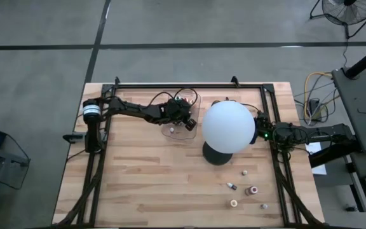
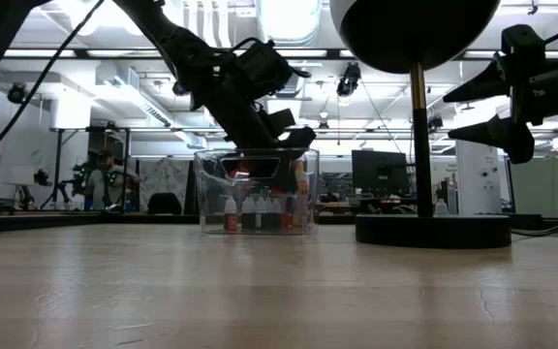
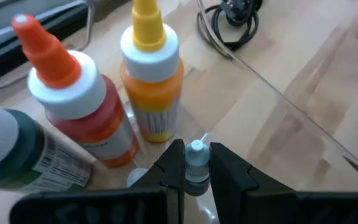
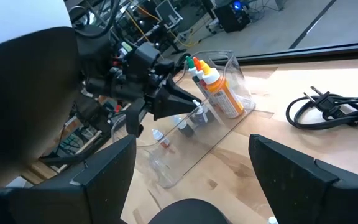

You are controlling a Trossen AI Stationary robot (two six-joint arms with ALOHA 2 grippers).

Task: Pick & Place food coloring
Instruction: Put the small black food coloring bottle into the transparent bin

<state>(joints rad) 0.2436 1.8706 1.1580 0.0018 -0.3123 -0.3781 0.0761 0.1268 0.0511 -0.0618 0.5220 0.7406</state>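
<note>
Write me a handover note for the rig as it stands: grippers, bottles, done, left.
Left gripper: shut on a small vial, over the clear tray.
Right gripper: open, empty, waiting beside the white globe at the right edge.
Done: orange-capped bottle, yellow-capped bottle and several small ones stand in the tray.
Left: release the held vial in the tray, then fetch the loose bottles on the table near the front right.

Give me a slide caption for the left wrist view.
Left pincer shut on a small vial beside orange and red bottles.
</note>
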